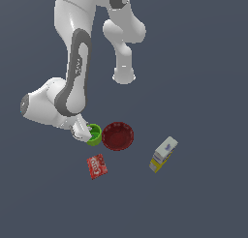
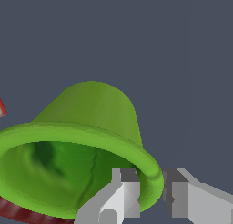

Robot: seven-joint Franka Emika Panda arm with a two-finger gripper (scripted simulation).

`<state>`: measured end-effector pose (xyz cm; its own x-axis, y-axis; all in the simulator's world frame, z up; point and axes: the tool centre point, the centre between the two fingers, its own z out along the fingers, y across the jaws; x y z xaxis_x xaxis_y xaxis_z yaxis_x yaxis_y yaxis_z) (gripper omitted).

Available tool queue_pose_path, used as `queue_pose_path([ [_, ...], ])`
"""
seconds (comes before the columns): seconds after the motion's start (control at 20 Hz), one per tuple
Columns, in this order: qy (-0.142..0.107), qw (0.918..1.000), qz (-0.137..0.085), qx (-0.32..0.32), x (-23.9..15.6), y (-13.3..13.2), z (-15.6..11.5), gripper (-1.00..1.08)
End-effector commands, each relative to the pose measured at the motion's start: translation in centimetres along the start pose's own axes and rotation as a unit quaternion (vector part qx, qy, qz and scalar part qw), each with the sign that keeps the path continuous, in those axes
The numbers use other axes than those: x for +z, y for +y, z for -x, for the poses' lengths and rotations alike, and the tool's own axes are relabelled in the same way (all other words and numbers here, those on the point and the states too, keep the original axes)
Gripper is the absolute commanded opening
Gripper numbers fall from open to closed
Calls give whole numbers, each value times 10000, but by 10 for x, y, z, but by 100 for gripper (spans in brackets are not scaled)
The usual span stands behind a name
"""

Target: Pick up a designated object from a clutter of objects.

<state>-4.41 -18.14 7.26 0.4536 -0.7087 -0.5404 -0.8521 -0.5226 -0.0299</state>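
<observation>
The designated object, a small bright green cup, stands on the floor, touching the left side of the dark red ribbed bowl in the exterior view. My gripper reaches down onto the cup's left rim. In the wrist view the cup takes up the lower left of the frame. One finger is inside the rim and the other finger is outside, and both press the thick rim between them. The gripper is shut on the cup's rim.
A flat red packet with white lettering lies in front of the cup. A white-and-yellow box lies on the exterior view's right. The red bowl's edge and a packet corner show in the wrist view. My arm looms over the cup.
</observation>
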Motion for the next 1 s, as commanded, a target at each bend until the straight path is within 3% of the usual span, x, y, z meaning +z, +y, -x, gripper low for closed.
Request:
queue_pose_path([
  [0.0,-3,10000,2,-2,-1,0,2,-100],
  [0.5,-4,10000,2,-4,-16,-6,38,-100],
  [0.95,-8,10000,7,-9,-47,-17,112,-100],
])
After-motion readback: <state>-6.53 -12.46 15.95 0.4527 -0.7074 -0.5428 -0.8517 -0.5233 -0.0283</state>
